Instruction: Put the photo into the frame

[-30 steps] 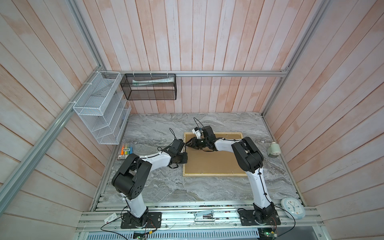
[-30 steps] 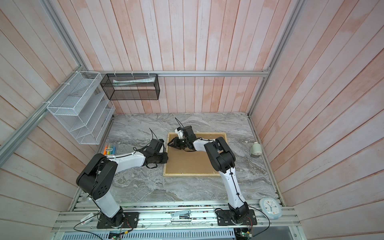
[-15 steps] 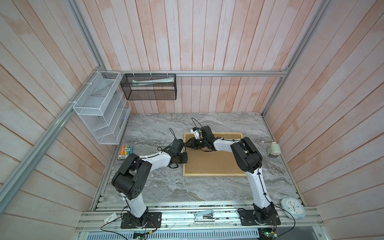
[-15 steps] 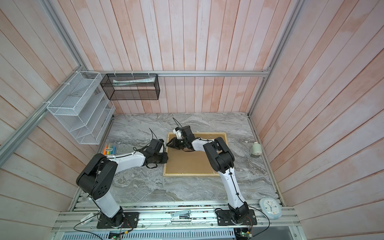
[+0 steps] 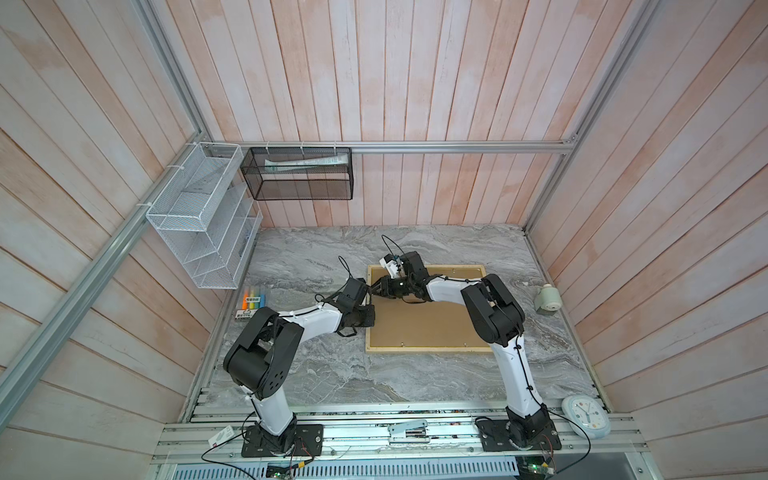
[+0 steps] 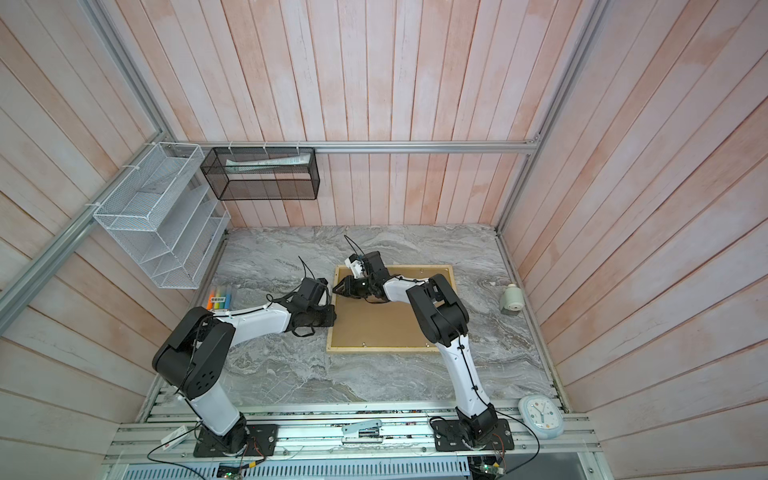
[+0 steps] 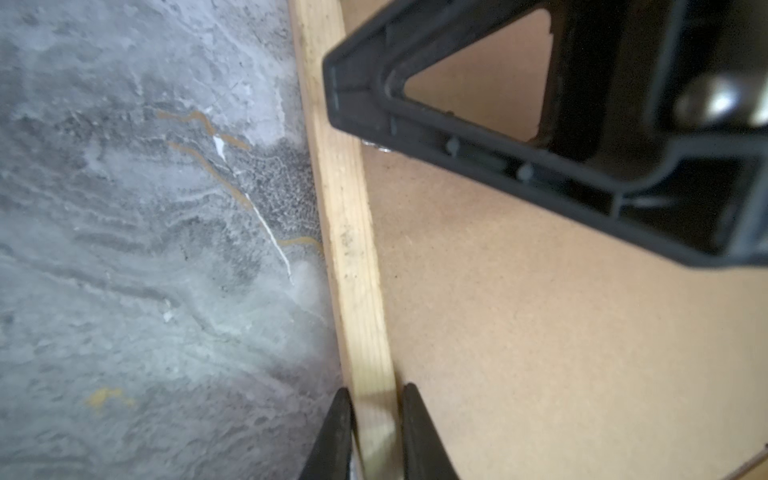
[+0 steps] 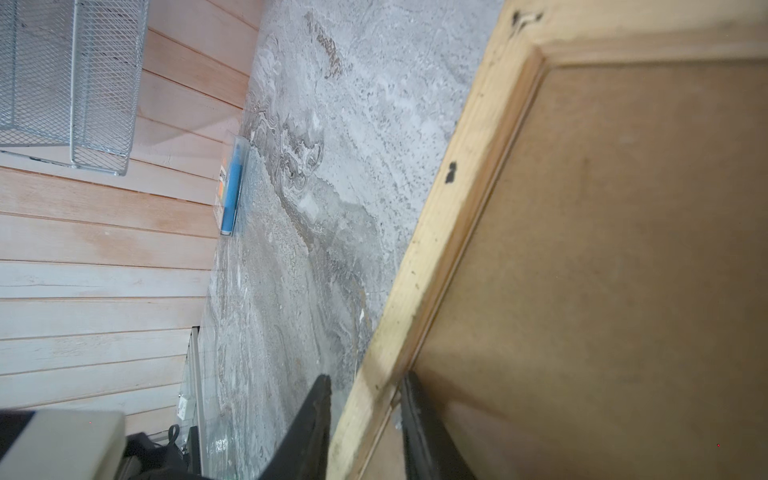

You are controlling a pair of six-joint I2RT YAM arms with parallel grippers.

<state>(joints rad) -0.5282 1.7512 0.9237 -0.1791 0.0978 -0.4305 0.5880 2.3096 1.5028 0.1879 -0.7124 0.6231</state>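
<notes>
Both at one pale side strip of the frame (image 5: 426, 350), face-down on the tabletop (image 5: 316, 374): left pincer (image 7: 374, 432) clamped on it, right pincer (image 8: 365, 415) part open around it. Photo unseen, presumably beneath the backing board (image 5: 419, 324); left pincer apparently letting go soon, frame staying flat

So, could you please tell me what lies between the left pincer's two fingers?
The frame's pale wooden left rail, seen in the left wrist view between the left pincer's fingers.
</notes>
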